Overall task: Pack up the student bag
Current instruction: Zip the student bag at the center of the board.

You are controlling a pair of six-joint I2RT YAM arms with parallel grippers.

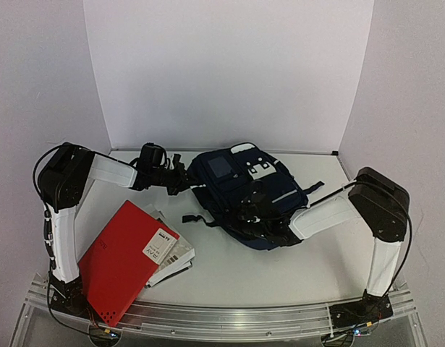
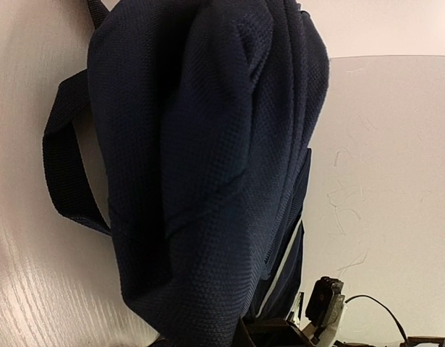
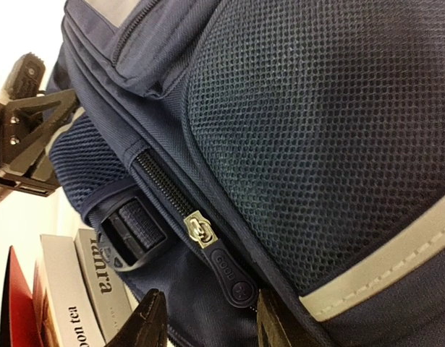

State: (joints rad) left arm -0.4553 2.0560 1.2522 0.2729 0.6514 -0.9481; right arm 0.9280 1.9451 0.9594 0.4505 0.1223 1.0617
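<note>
The student bag (image 1: 211, 186) lies around the middle of the white worktop (image 1: 236, 271), front side up. Its white buckles (image 1: 263, 169) and small square patch (image 1: 221, 166) face the overhead camera, and a black strap (image 1: 199, 219) trails off its near-left side.

The left pincer (image 1: 180, 178) is at the bag's left end, closed all the way. In its own wrist view navy cloth fills the middle of the frame and bunches into a ridge running down to where the fingers sit, so it appears to pinch a fold of fabric, though the fingers themselves are covered by the cloth. A carry loop (image 2: 61, 173) hangs off the left of that ridge.

The right pincer (image 3: 208, 311) is over the near side of the bag, its jaws partly open and gripping nothing. The dark zip pull (image 3: 231, 282) lies in the gap just above the two fingertips, hanging from a metal slider (image 3: 200, 233). Beside it are a mesh panel (image 3: 316, 123) and a pale stripe (image 3: 385, 264).

To the left of the bag, apart from it, a red book (image 1: 117, 264) lies flat near the left arm's base, with pale books (image 1: 170, 249) — spines toward the right wrist camera — at its right edge
</note>
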